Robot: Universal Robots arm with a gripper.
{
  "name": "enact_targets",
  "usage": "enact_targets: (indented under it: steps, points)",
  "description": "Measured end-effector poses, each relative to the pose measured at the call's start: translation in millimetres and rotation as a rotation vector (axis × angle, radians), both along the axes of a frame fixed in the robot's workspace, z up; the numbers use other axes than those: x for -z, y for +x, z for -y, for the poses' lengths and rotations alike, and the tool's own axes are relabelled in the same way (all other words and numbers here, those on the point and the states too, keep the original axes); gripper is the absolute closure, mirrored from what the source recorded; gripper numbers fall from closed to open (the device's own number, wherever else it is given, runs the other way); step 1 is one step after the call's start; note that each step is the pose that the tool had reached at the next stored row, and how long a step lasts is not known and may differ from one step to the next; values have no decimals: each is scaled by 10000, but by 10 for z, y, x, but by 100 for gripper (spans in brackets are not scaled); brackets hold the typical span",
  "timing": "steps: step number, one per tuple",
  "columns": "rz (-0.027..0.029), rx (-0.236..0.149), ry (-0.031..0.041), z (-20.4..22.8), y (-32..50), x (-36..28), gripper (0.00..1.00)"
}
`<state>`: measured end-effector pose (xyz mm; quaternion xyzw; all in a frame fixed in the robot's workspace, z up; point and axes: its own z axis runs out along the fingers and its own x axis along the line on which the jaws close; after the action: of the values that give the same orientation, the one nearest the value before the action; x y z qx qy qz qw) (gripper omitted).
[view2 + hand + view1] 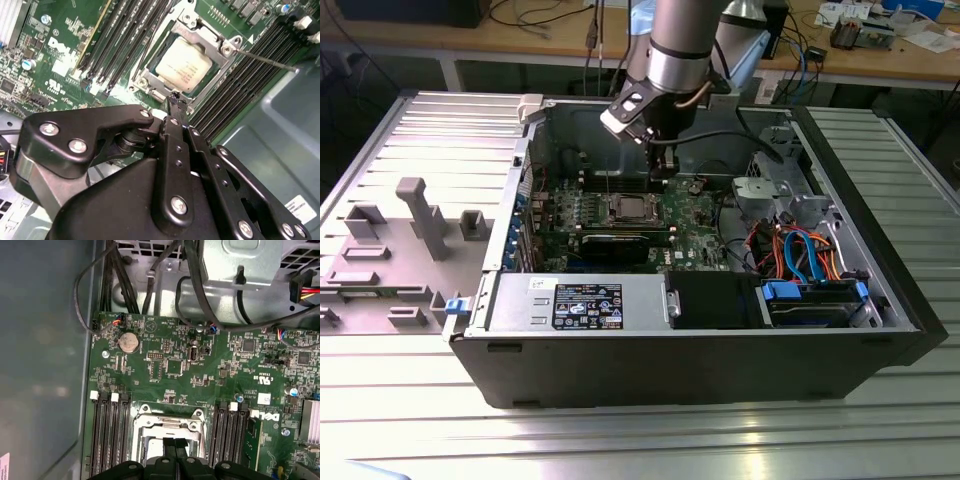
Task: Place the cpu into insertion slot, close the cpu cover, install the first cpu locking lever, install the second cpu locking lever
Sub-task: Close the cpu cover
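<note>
The claw is clenched on nothing, its tip just beside the insertion slot, probably set to push rather than grasp. The cpu lies seated inside, framed by the cpu cover. A thin lever juts over the memory slots, seemingly unlatched. The motherboard carries white print, and the cpu faint lettering.
</note>
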<state>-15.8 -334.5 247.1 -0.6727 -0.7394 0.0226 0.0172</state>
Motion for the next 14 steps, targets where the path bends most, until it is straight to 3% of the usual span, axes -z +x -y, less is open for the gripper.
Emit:
enact_targets:
  steps: [14]
  points:
    - [0, -5, 0, 2, -224, 88, 89]
